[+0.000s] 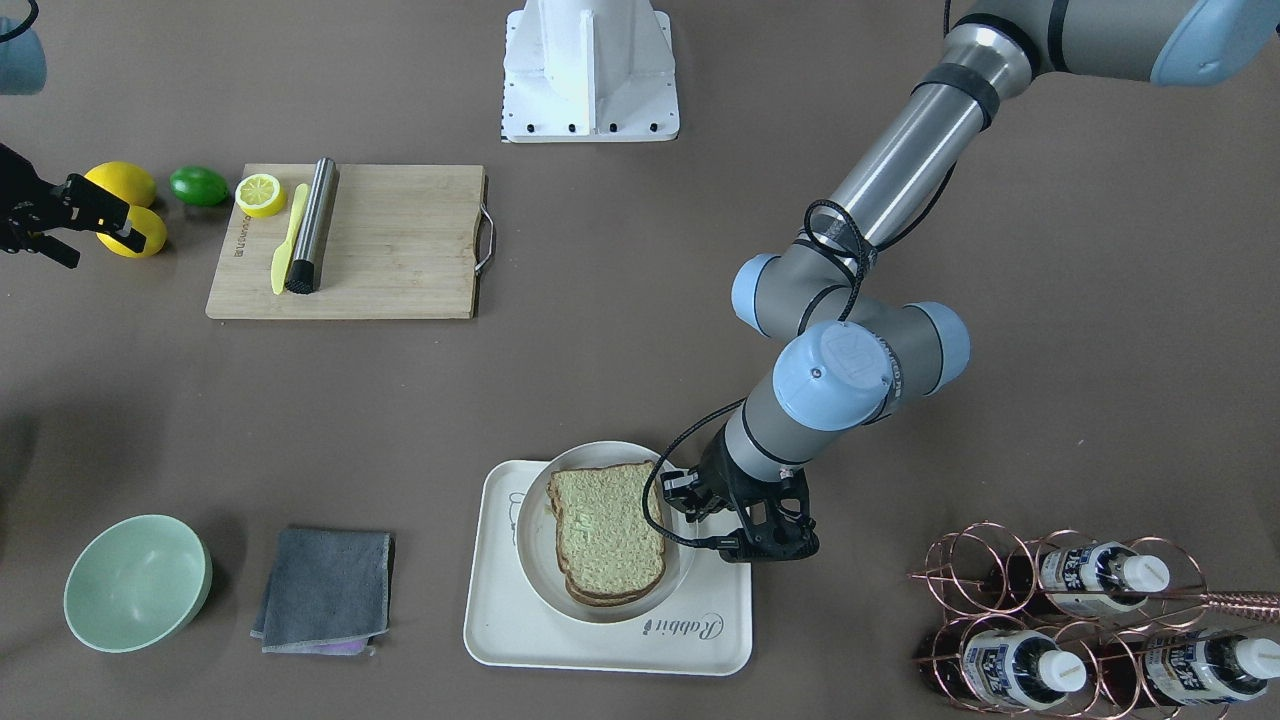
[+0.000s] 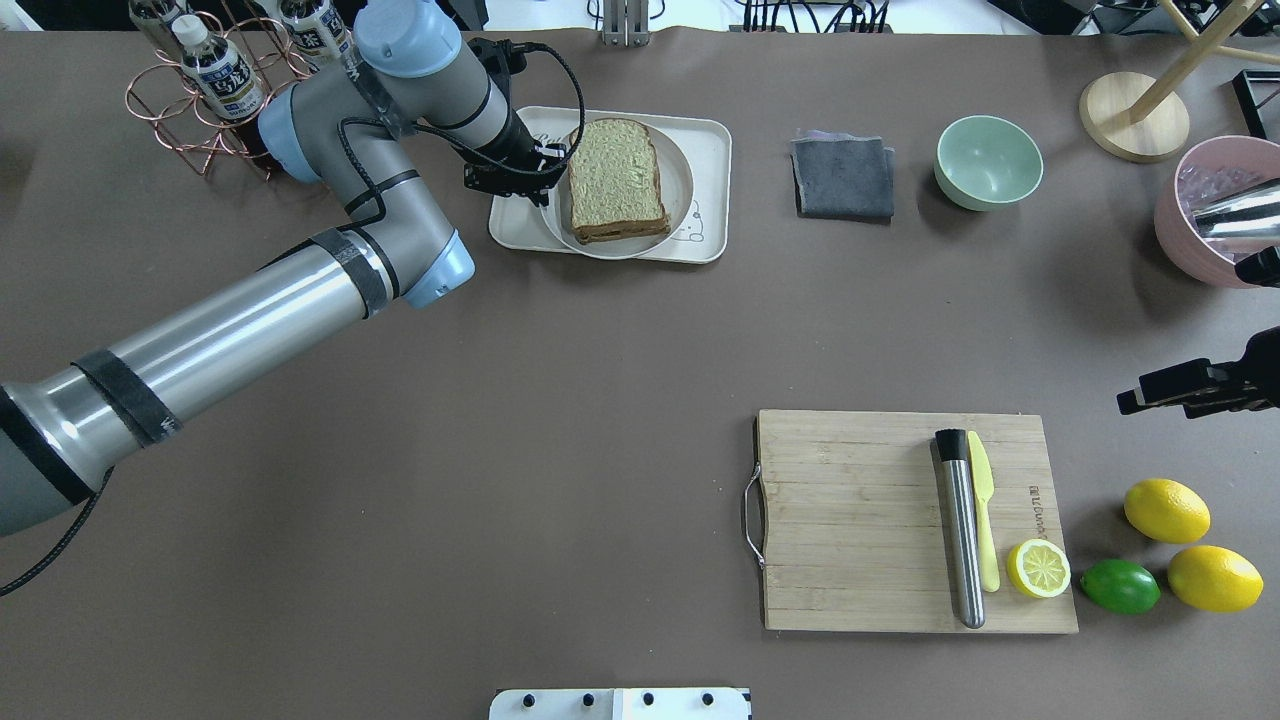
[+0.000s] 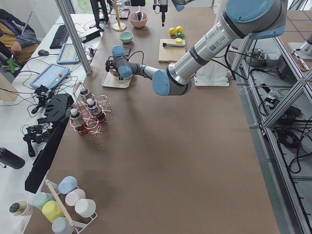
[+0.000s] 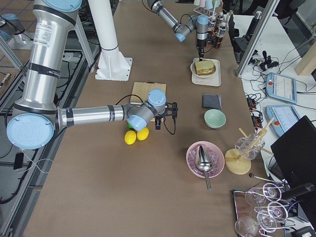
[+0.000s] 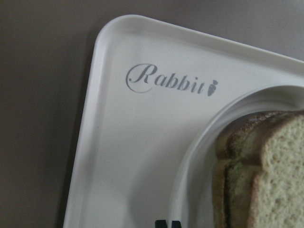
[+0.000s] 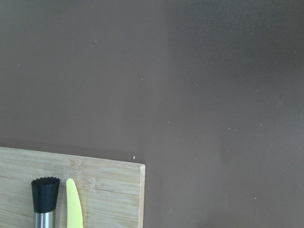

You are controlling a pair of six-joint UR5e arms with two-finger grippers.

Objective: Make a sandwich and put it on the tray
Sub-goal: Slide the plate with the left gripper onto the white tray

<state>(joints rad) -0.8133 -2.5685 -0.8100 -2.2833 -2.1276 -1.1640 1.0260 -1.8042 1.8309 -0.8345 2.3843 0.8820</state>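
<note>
The sandwich point(image 1: 608, 535), two brown-crusted bread slices stacked, lies on a round white plate point(image 1: 682, 572). The plate stands on the cream tray point(image 1: 600, 652) with the "Rabbit" script. The egg is hidden. My left gripper point(image 1: 690, 500) is low over the tray, at the plate's rim beside the sandwich. In the left wrist view its tips point(image 5: 166, 223) are together, and I cannot tell if they pinch the rim. My right gripper point(image 1: 100, 240) looks open and empty. It hovers beside the lemons, far from the tray.
A wooden cutting board point(image 1: 400, 245) carries a steel rod, a yellow knife and a half lemon. A green bowl point(image 1: 137, 582) and a grey cloth point(image 1: 325, 590) lie beside the tray. A copper bottle rack point(image 1: 1080, 620) stands close to my left arm.
</note>
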